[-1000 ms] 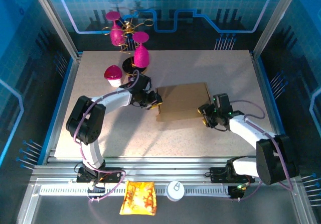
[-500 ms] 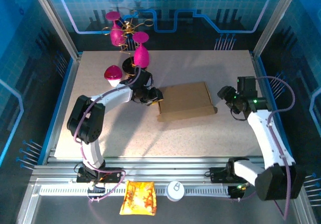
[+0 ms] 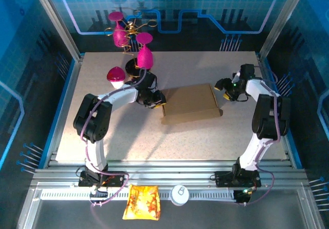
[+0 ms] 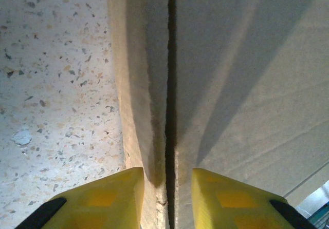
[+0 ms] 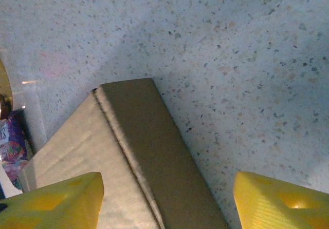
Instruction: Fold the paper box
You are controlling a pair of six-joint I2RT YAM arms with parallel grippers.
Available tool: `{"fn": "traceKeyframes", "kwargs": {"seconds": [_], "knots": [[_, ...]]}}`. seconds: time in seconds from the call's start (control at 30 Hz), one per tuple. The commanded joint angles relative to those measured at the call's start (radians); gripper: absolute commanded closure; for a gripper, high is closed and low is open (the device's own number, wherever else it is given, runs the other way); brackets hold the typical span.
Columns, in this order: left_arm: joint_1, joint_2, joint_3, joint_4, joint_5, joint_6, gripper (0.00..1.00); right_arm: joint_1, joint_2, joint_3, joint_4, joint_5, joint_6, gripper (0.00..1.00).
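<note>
In the left tool [image 4: 167, 177], nothing

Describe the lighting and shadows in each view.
Top external: even light, soft shadows on the table. Left wrist: slanted shadow bands across the box, its seam black. Right wrist: bluish cast, the box's side panel shaded.

Overhead light is hitting the table [image 3: 205, 136] pretty evenly, and a blue glow is tinting the walls [image 3: 25, 85]. Up close, the paper box [image 4: 247, 85] is catching soft diagonal shadows and looking slightly blurry.
</note>
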State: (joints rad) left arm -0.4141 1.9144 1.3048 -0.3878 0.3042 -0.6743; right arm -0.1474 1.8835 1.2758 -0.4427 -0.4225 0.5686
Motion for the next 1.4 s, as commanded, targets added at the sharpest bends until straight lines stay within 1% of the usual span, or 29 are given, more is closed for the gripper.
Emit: {"fn": "traceKeyframes", "kwargs": {"seconds": [0.0, 0.17, 0.3, 0.47, 0.67, 0.73, 0.8, 0.87, 0.93, 1.07, 1.17, 1.37], "knots": [[0.009, 0.012, -0.007, 0.014, 0.015, 0.004, 0.71, -0.02, 0.063, 0.056, 0.008, -0.131, -0.063, 0.3], [0.013, 0.02, -0.017, 0.026, 0.022, 0.004, 0.76, -0.007, 0.18, 0.116, -0.046, -0.253, -0.095, 0.29], [0.029, 0.017, -0.045, 0.03, 0.033, 0.001, 0.81, -0.003, 0.195, 0.094, -0.009, -0.311, -0.081, 0.29], [0.058, 0.009, -0.083, 0.03, 0.051, 0.015, 0.85, -0.007, 0.166, 0.088, -0.057, -0.279, -0.132, 0.27], [0.073, 0.007, -0.114, 0.038, 0.055, 0.03, 0.86, -0.013, 0.114, 0.066, -0.079, -0.23, -0.189, 0.24], [0.079, 0.006, -0.13, 0.043, 0.057, 0.031, 0.86, -0.011, 0.109, 0.059, -0.07, -0.251, -0.207, 0.23], [0.084, 0.005, -0.14, 0.045, 0.058, 0.035, 0.87, -0.006, 0.113, 0.067, -0.089, -0.272, -0.227, 0.19], [0.087, 0.007, -0.145, 0.045, 0.061, 0.039, 0.87, -0.004, 0.105, 0.066, -0.112, -0.25, -0.243, 0.15], [0.087, 0.007, -0.144, 0.042, 0.061, 0.042, 0.87, -0.009, 0.075, 0.028, -0.078, -0.233, -0.236, 0.11], [0.089, 0.01, -0.142, 0.044, 0.061, 0.043, 0.87, -0.004, 0.085, -0.004, -0.032, -0.336, -0.222, 0.08], [0.089, 0.017, -0.141, 0.045, 0.064, 0.045, 0.87, 0.02, 0.097, -0.003, -0.017, -0.402, -0.212, 0.1], [0.089, 0.019, -0.135, 0.051, 0.067, 0.042, 0.85, 0.035, 0.084, -0.041, 0.054, -0.466, -0.122, 0.19]]}}
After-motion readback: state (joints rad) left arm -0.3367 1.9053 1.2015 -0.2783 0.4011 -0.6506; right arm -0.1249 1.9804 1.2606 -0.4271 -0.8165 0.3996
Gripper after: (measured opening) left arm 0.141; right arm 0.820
